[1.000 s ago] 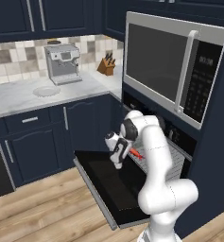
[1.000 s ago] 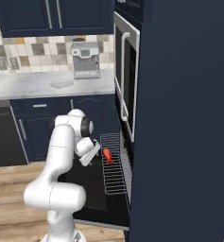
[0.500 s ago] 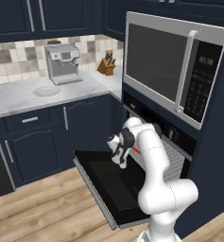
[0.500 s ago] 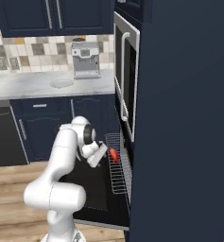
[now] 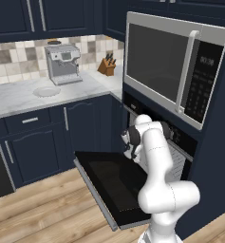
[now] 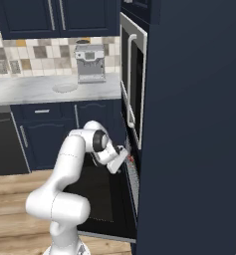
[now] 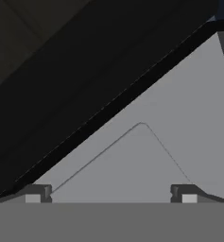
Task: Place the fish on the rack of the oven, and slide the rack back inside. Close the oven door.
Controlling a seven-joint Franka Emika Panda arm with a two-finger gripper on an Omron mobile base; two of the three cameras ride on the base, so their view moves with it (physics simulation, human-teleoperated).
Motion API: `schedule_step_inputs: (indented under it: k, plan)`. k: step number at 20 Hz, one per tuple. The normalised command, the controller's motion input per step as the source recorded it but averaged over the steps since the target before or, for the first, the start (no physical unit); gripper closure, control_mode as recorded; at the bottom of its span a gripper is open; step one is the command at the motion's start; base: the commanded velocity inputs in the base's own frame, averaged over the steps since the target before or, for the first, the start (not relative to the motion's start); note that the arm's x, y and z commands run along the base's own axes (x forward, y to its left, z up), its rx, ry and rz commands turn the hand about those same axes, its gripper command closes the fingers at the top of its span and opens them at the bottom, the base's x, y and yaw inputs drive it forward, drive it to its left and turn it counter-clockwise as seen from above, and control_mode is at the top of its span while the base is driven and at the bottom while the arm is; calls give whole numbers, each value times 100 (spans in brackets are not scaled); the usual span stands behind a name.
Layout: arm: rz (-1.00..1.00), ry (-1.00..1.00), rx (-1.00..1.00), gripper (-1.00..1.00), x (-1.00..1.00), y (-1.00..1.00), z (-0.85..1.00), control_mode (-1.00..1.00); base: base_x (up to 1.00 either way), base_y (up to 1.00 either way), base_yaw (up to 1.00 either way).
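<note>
Pincer [image 7: 111, 197] spread wide and empty at the mouth of the black built-in oven [image 5: 154, 142]; small red-orange fish [image 6: 131, 159] lies on the silver wire rack [image 6: 133, 174] just beside it. We'd back the pincer away from that rack before lifting the glossy black oven door [image 5: 115, 182].

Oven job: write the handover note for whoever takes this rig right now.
Gripper: fingers open, holding nothing, at the mouth of the oven, beside the rack.
Fish: lies on the rack, released.
Rack: slid back inside the oven, no longer out over the door.
Door: down, fully open.
Done: fish placed, rack slid in.
Left: back the gripper away, then close the door.
</note>
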Motion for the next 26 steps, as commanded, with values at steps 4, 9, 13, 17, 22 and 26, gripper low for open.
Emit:
schedule_step_inputs:
  k: [4, 9, 13, 17, 22, 26]
  plan:
    - [3, -23, 0, -100, -22, 21, 50, -100, 0, 0, 0]
    - [17, -19, 0, -100, -69, 98, 11, -100, 0, 0, 0]
    - [13, -36, 0, -100, -91, 98, 52, -100, 0, 0, 0]
    - [5, -40, 0, -100, -45, 89, 98, -100, 0, 0, 0]
    - [1, -33, 0, -100, -83, 69, 100, -100, 0, 0, 0]
    - [2, -6, 0, -100, -55, 53, 100, -100, 0, 0, 0]
